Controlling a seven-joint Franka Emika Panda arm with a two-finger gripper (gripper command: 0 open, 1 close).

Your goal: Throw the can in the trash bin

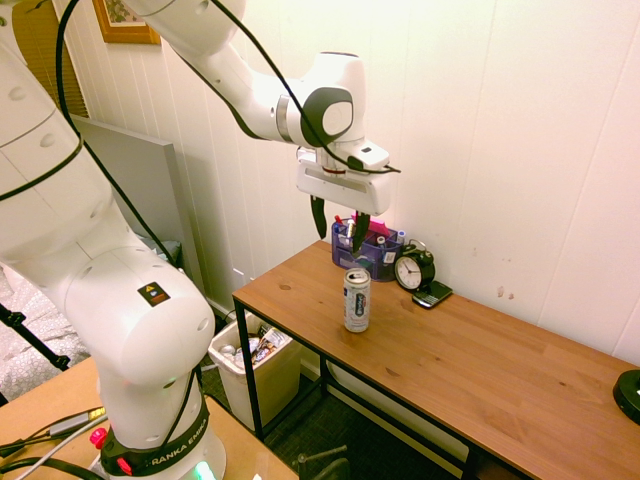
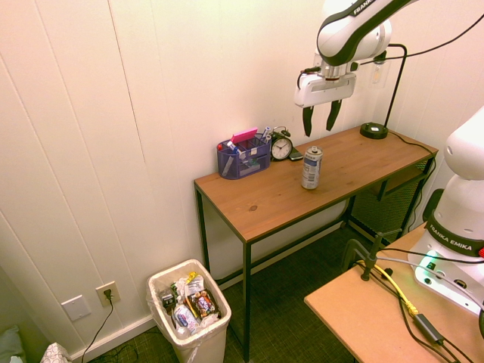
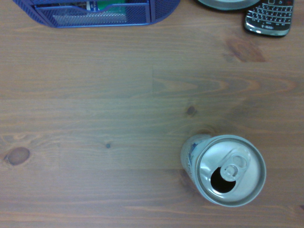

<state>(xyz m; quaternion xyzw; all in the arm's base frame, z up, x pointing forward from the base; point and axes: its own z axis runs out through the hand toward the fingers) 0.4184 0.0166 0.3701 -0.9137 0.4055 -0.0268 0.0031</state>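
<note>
You have the gripper (image 1: 339, 226) hanging above the table (image 1: 480, 360), jaws spread and empty; the can (image 1: 356, 300) stands upright below it, untouched.

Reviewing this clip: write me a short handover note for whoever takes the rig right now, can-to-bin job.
Gripper: open, empty, pointing down, hanging above the table.
Can: upright on the table, already opened, in front of the blue organizer and alarm clock, untouched.
Trash bin: on the floor past the table's end, partly filled with rubbish.
Done: nothing visible yet.
Left: descend, grasp the can, carry it over the bin, release.
</note>
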